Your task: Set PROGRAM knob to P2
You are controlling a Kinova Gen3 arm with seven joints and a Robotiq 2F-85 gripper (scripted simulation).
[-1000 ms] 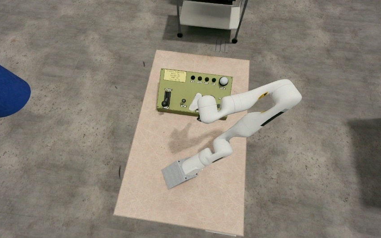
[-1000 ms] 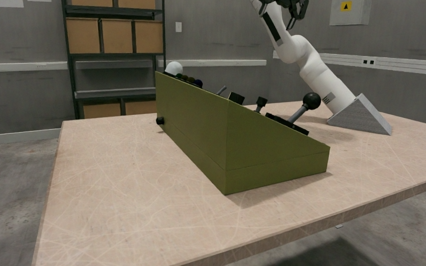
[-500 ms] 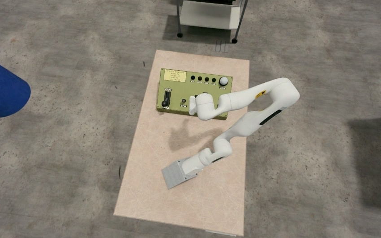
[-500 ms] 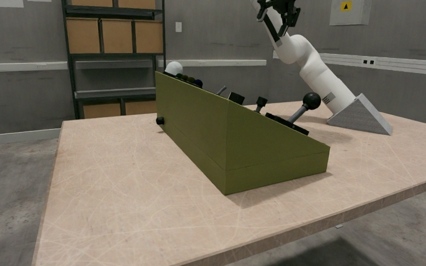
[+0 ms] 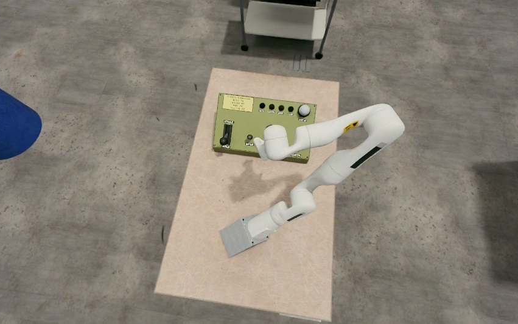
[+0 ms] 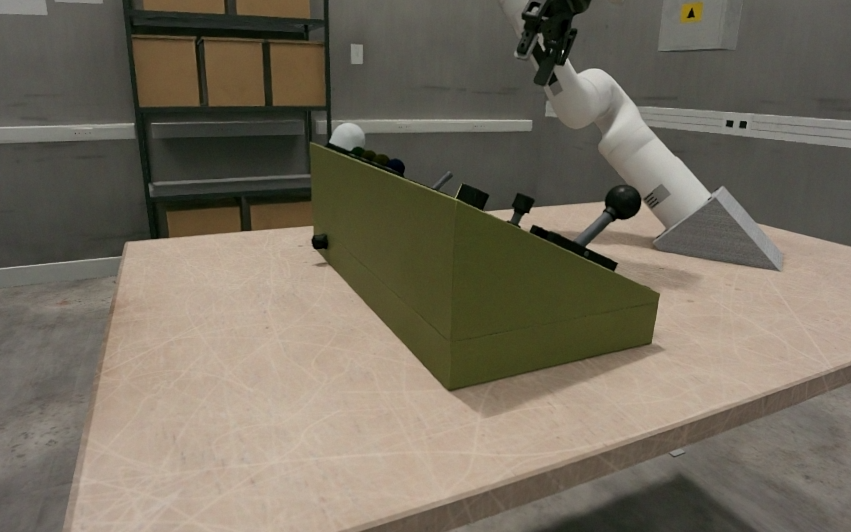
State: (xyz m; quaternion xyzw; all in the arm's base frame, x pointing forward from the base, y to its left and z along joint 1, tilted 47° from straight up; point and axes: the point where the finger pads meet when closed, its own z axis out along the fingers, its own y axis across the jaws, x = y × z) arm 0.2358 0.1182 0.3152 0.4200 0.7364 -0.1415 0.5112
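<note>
The olive console (image 5: 264,126) sits at the far end of the table and shows from behind in the exterior view (image 6: 475,277). My white wrist (image 5: 275,141) hangs over the console's lower middle and hides the PROGRAM knob from above. In the exterior view a black block-shaped knob (image 6: 471,196) stands on the sloped face; I take it for the PROGRAM knob, and its setting cannot be read. My gripper (image 6: 545,62) is open and empty. It points down, high above the console and touching nothing.
The console also carries a ball-topped lever (image 5: 224,139) at the left, a small knob (image 5: 249,136), a row of dark buttons (image 5: 276,108) and a white ball button (image 5: 304,109). My base wedge (image 5: 240,237) stands nearer on the table. A shelf cart (image 5: 285,20) stands beyond.
</note>
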